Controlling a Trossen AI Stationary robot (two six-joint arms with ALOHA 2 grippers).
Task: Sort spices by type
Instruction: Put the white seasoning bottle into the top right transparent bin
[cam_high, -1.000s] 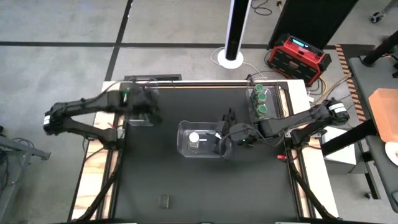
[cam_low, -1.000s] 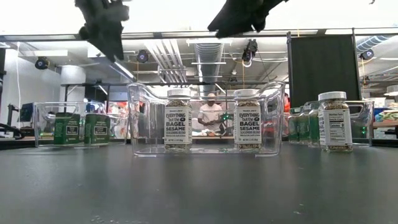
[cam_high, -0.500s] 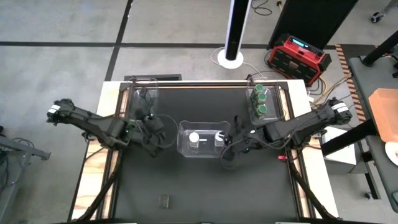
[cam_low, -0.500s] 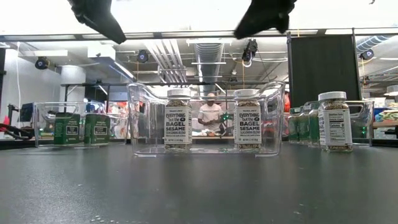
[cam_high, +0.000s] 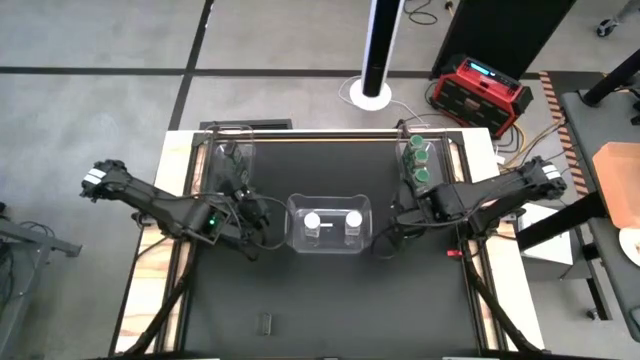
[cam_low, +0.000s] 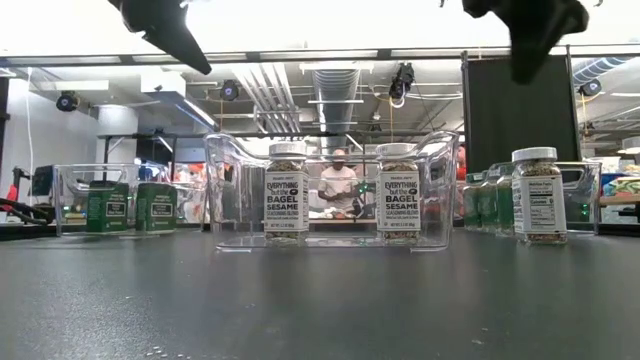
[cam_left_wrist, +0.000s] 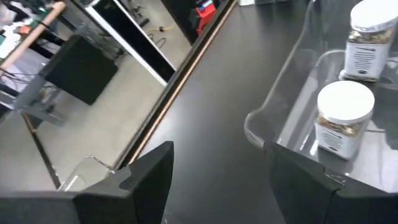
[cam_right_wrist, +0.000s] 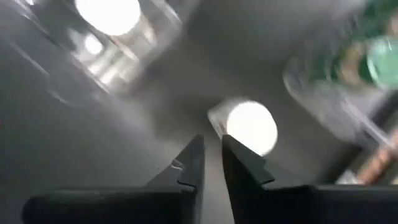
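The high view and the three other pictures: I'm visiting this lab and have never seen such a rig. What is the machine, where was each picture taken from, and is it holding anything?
It is a robot with two dark jointed arms at a black table, sorting spices. One picture looks straight down, one looks level across the tabletop, and one camera rides on each wrist. The left pincer is open and empty beside the clear rectangular plastic bin in the middle. That bin holds two small white-lidded spice jars. The right pincer is all but closed and also empty. It is on that bin's other side, near a loose white-lidded jar. Green-lidded jars sit in the far right bin, and dark jars sit in the far left bin.
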